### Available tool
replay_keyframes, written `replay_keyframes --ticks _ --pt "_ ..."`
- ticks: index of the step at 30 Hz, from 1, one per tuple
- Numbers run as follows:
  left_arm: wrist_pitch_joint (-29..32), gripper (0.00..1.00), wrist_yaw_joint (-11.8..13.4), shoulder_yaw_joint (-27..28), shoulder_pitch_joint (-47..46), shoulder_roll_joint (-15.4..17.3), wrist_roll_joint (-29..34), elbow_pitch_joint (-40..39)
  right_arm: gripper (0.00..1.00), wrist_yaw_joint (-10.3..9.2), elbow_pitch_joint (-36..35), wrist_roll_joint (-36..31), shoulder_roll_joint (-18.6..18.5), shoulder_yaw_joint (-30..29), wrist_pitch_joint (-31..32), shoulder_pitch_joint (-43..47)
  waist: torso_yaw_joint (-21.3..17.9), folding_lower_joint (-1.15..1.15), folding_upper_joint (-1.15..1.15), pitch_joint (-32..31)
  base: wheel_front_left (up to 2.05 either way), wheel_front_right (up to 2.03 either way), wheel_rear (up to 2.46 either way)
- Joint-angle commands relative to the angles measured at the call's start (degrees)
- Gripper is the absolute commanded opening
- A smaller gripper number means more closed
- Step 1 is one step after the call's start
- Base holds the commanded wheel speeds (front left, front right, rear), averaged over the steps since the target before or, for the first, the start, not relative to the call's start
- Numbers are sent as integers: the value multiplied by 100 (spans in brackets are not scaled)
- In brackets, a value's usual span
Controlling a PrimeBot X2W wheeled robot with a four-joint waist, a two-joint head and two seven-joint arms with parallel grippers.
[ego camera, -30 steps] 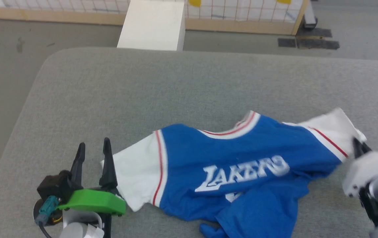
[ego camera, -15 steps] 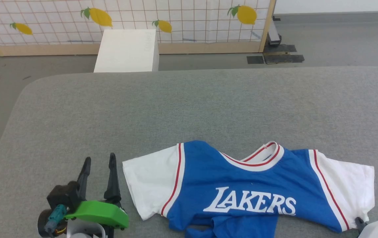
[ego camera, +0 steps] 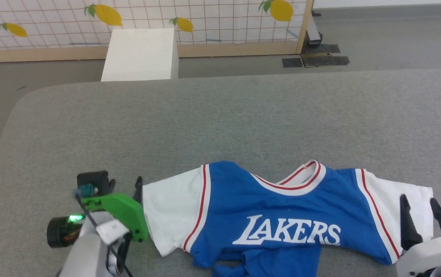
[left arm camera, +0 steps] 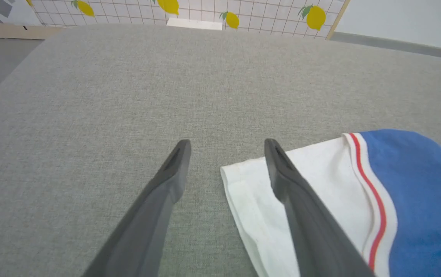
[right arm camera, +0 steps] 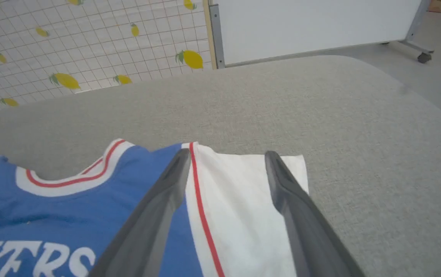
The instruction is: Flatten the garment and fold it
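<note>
Head view, nearest you: left claw wide, empty, beside a white sleeve of the garment; right claw wide over the other sleeve. The garment lies on the grey tabletop; white box and lemon-print screen stand beyond.

Garment on table, near edge.

You're looking at the garment lying face-up on the grey worktop, robot's side: blue jersey tee, white sleeves w/ red stripes spread L & R, LAKERS print readable, lower body bunched up.
</note>
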Motion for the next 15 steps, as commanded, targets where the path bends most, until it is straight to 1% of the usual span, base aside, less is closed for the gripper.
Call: replay_keyframes --ticks 1,5,9,11,15 --pt "278 100 73 -3 -217 99 63 70 100 -9 -175 -120 2 173 -137 149 -95 0 30 67 0 0 0" --pt "1169 100 151 -37 -531 268 83 230 100 -9 -525 -204 1 468 -272 240 -239 0 30 212 0 0 0" --pt "1958 100 221 -51 -745 369 43 406 100 -9 -724 -195 1 624 -281 187 -368 0 30 378 0 0 0" --pt "2298 100 269 -84 -817 432 73 496 100 -9 -787 -179 2 685 -278 136 -433 0 30 464 0 0 0" --pt "2796 100 234 -146 -906 462 13 612 100 -9 -835 -122 2 757 -287 52 -538 0 30 583 0 0 0"
